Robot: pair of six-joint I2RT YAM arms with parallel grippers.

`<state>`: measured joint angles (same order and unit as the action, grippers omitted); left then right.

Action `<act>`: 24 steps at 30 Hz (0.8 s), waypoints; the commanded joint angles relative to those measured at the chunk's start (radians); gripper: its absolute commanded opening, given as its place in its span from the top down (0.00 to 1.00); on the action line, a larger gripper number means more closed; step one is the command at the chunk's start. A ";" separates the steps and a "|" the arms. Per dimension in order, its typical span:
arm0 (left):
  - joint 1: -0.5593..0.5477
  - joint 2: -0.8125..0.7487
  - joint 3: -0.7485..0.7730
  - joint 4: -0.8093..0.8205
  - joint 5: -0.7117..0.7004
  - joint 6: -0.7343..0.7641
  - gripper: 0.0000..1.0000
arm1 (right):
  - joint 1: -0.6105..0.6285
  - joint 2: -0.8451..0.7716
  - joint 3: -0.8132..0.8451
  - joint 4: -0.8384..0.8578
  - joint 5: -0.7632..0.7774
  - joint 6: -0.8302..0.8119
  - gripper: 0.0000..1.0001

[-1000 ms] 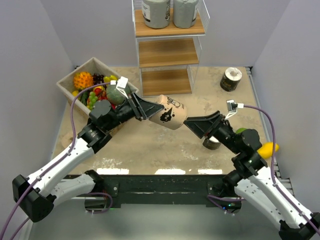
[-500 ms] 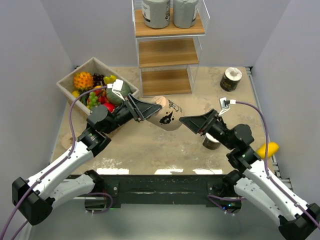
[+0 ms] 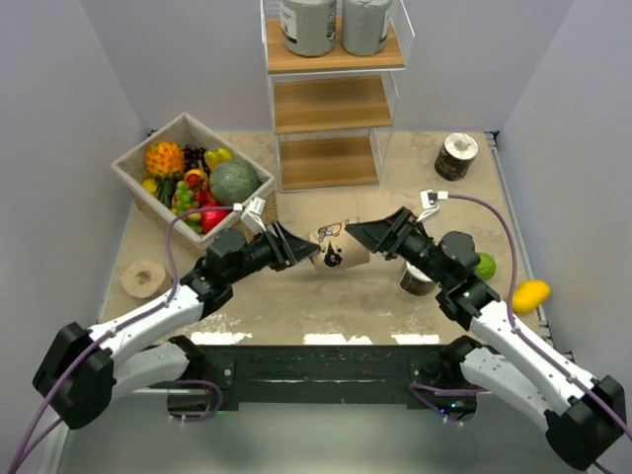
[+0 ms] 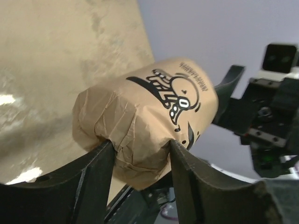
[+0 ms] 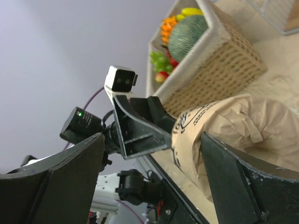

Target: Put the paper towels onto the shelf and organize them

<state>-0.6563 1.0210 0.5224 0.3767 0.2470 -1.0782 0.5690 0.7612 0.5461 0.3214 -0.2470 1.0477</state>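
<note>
Your left claw pinches a tan roll whose far end sits beside your spread right claw, while just two grey rolls top the shelf beyond both claws, leaving four, this one included, to place.

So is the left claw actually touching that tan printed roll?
Touching. The left wrist view shows the left claw pinching the tan roll, with both fingers pressed into its crinkled wrapper.
</note>
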 commanded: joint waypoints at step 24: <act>-0.062 -0.176 0.369 -0.823 -0.682 0.610 0.00 | 0.144 0.312 0.405 -0.769 0.406 -0.439 0.20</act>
<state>-0.7158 0.9245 0.8303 -0.3496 -0.2684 -0.6739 0.6445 1.0042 0.8852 -0.2584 0.0246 0.6666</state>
